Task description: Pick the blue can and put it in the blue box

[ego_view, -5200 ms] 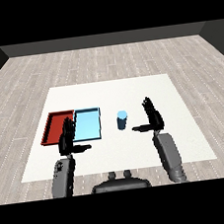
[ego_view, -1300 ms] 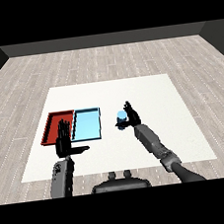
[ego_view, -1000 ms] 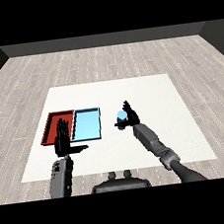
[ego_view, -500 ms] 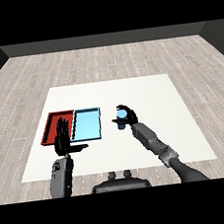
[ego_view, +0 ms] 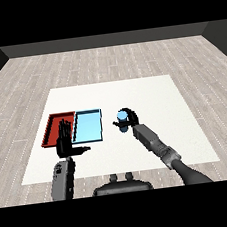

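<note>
The blue can stands upright on the white table, a little right of the light blue tray. My right hand is curled round the can from its right side, with the fingers curling round its far side. My left hand hovers with straight fingers over the front edge of the red tray, away from the can.
The red tray and the light blue tray lie side by side at the table's left. The white table stretches far to the right and behind the can. Wooden floor surrounds it.
My right hand came in from the right to the can, and its fingers curled round it. The can stands where it was. The left hand has stayed put.
</note>
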Motion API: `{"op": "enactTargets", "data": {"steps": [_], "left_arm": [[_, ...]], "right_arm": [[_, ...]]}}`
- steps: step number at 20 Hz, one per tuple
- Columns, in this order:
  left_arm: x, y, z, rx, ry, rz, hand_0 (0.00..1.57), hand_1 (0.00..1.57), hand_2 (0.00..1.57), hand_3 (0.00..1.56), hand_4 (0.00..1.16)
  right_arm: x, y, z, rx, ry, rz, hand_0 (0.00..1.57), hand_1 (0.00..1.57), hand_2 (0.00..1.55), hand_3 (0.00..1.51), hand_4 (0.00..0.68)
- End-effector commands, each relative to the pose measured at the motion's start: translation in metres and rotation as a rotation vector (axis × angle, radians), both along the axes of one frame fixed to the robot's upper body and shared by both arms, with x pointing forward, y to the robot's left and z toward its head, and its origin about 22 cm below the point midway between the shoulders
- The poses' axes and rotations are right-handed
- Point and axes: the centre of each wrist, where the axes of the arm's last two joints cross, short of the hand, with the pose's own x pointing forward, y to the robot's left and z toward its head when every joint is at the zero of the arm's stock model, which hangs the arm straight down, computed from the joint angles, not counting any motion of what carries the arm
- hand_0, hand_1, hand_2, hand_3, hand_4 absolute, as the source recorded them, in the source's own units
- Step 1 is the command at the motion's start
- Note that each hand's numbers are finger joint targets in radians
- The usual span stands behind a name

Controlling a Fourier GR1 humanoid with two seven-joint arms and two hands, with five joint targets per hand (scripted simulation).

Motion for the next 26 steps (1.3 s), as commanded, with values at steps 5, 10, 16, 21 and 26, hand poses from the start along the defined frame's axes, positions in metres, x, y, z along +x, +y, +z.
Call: {"op": "enactTargets", "data": {"steps": [5,10,16,21,26], "left_arm": [[-0.008,-0.024,-0.007,0.069,0.041,-0.041,0.0,0.0,0.0,0.0,0.0],[0.013,-0.042,-0.023,0.048,0.099,-0.092,0.0,0.0,0.0,0.0,0.0],[0.016,-0.064,-0.011,0.036,0.147,-0.176,0.0,0.0,0.0,0.0,0.0],[0.025,-0.07,-0.011,0.064,0.17,-0.177,0.0,0.0,0.0,0.0,0.0],[0.028,-0.091,-0.002,0.041,0.169,-0.209,0.0,0.0,0.0,0.0,0.0]], "right_arm": [[0.008,0.002,0.022,-0.002,-0.111,0.013,1.49,1.49,1.45,1.41,0.653],[0.026,0.009,0.056,-0.008,-0.182,0.029,1.5,1.5,1.46,1.41,0.648],[0.015,0.018,0.067,0.008,-0.297,0.081,1.44,1.44,1.44,1.42,0.665],[-0.036,-0.001,0.053,0.021,-0.286,0.083,1.44,1.44,1.44,1.42,0.665],[-0.047,-0.02,0.075,0.012,-0.314,0.071,1.43,1.43,1.45,1.42,0.659]]}}
